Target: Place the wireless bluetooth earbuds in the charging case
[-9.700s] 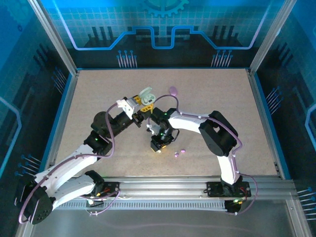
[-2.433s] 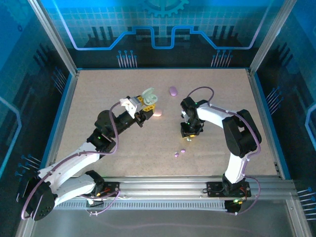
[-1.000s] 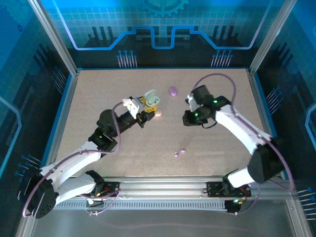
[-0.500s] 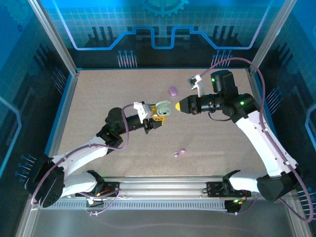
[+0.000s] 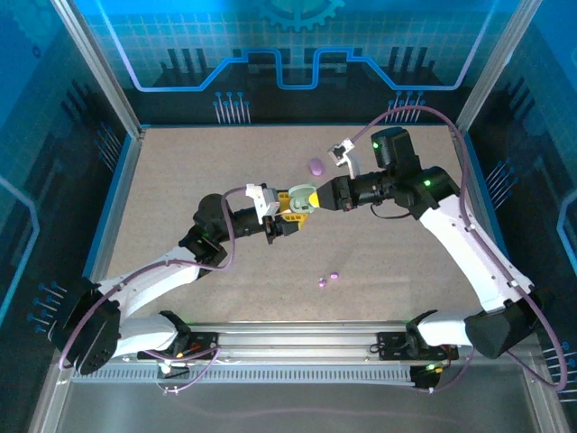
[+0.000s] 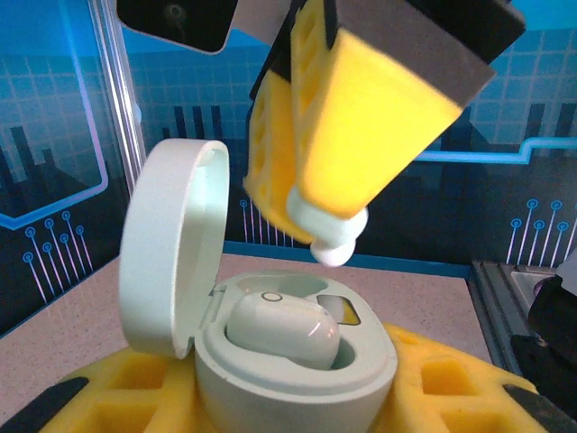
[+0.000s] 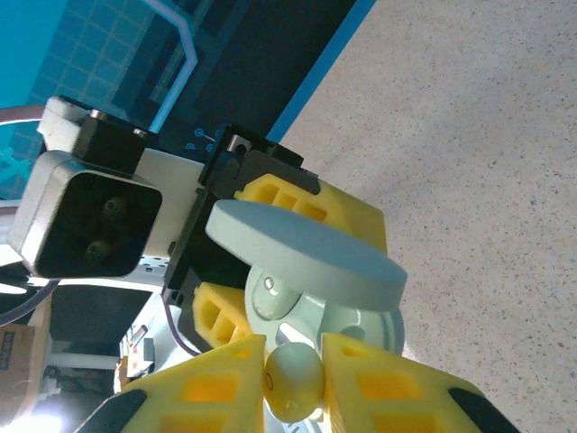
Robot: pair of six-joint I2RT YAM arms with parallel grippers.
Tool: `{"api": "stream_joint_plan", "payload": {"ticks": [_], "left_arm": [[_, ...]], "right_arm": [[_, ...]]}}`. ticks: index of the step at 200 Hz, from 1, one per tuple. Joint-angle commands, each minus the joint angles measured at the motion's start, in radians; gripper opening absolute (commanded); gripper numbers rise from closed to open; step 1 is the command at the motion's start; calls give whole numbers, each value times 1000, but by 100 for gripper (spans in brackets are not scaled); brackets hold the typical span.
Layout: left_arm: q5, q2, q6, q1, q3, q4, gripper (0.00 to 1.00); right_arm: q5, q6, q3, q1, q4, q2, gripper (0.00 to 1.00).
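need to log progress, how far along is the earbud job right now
Done: one earbud sits in the open mint case, held by the left gripper. In hand: the right gripper pinches a second earbud just above the empty slot, not yet seated. Left: seating it, plus two purple earbuds lying loose on the table, apart from the purple case.

A speckled tan desk [image 5: 180, 180] with a blue border [image 5: 114, 207] lies fenced by aluminium posts [image 5: 95, 63] and blue-lit panels [image 5: 297, 45] printed with circuit-style lines, a ribbed metal rail [image 5: 297, 336] running along its near edge.
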Motion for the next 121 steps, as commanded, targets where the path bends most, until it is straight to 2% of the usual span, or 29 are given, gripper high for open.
{"api": "stream_joint_plan", "payload": {"ticks": [1, 59, 121], "left_arm": [[34, 3, -19, -9, 28, 46, 37], [47, 5, -20, -10, 35, 31, 37], [43, 9, -34, -11, 35, 57, 36]], "right_arm": [[-14, 13, -14, 16, 27, 13, 22], [39, 34, -11, 15, 47, 22, 21], [77, 24, -20, 17, 11, 45, 27]]}}
